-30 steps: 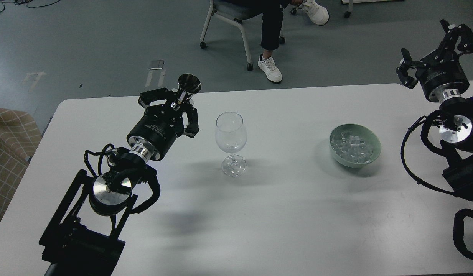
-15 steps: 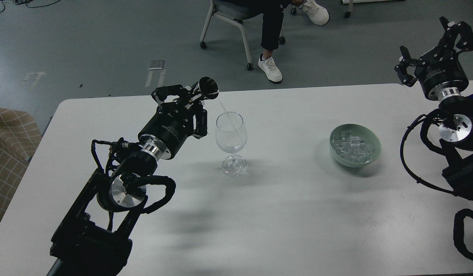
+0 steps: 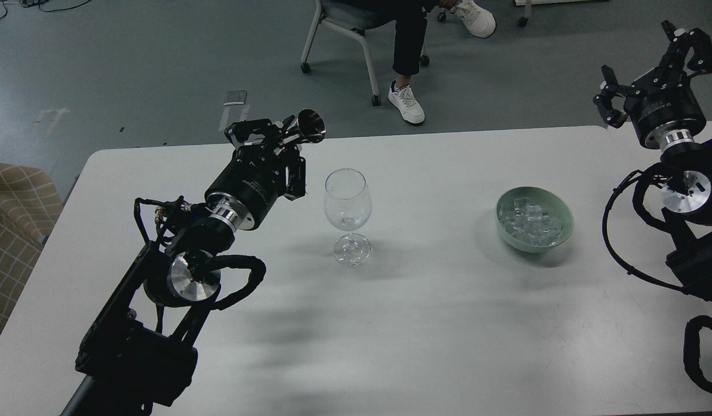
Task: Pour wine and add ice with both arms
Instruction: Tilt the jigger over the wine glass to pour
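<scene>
The left gripper [image 3: 283, 138] pinches a tilted metal jigger [image 3: 306, 127] just left of the wine glass [image 3: 347, 215] on the tabletop [image 3: 425, 323], ice [image 3: 532, 222] fills the green bowl [image 3: 558, 237], and the right gripper [image 3: 650, 69] hovers spread.

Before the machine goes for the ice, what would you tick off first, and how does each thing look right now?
1. Wine glass upright on the table: ok.
2. Wine in the glass: cannot tell; anything clear in it is too faint to see.
3. Left gripper holds the small metal cup, tipped toward the glass, no stream showing: ok.
4. Ice heaped in the green bowl, right of the glass and apart from it: ok.
5. Right gripper open and empty, raised beyond the table's far right corner: ok.
6. Nothing lying between the bowl and the glass: ok.
</scene>
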{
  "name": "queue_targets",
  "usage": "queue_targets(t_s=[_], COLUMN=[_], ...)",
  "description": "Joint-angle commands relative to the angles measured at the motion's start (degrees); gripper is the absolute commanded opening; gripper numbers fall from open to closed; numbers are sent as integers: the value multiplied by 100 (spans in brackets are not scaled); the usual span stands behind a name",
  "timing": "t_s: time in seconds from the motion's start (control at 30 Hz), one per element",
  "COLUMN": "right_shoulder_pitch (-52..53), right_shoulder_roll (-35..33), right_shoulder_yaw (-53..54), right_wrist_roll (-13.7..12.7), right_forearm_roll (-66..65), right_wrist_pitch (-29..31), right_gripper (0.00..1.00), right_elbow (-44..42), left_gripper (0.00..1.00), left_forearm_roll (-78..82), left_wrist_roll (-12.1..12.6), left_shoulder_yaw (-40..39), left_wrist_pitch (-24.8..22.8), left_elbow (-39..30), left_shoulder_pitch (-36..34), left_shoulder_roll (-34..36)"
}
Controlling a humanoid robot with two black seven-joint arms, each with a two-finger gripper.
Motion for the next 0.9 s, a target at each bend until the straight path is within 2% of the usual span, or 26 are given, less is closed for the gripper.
queue_targets(t_s=[0.0, 0.87], right_shoulder_pitch=[0, -70], right_shoulder_roll=[-10, -45], right_shoulder_yaw=[0, 17], right_wrist_roll=[0, 0], right_forearm_roll=[0, 9], right_wrist_pitch=[-1, -1], right_gripper=[100, 100], right_elbow=[1, -8], left_gripper=[0, 0], left_forearm_roll=[25, 1061], left_wrist_roll=[36, 72], left_shoulder_yaw=[1, 256], left_wrist_pitch=[-29, -372], left_elbow=[-5, 4], left_shoulder_pitch=[-16, -25], left_shoulder_roll=[7, 235])
